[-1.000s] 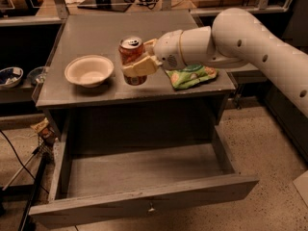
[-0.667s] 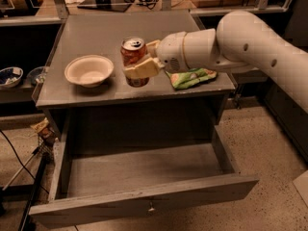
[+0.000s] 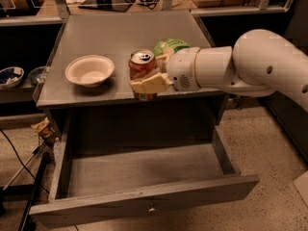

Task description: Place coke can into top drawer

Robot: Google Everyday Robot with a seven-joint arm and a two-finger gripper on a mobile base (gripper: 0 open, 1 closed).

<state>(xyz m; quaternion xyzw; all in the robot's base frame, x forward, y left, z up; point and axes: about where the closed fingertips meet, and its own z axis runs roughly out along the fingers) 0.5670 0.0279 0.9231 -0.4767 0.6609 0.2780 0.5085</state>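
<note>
The tool (image 3: 148, 73) is clamped on the coke can (image 3: 141, 64). One pale finger crosses the front of the can low down and the other sits behind it on the right. The can stands upright in that grip, its silver top and pull tab facing up. Compared with a second ago, the can and the tool have come toward the near side of the desk (image 3: 120, 32). Before, the can sat further back on the surface, about level with the white bowl (image 3: 90, 70). Now its base shows right at the desk's front edge, above the open top drawer (image 3: 96, 210). Whether the base touches the desk cannot be told. The white arm (image 3: 260, 64) reaches in from the right as before, but it lies lower and closer to the front. The green bag (image 3: 171, 46) now shows behind the wrist, just beyond the can. Earlier it showed on the near side of the arm. The bowl has not shifted and stays to the left of the can, near it but apart from it. The drawer remains pulled out below the desk, with its worn front panel nearest the camera and the small metal knob (image 3: 151, 207) at the panel's centre. The can is not in the drawer yet.
</note>
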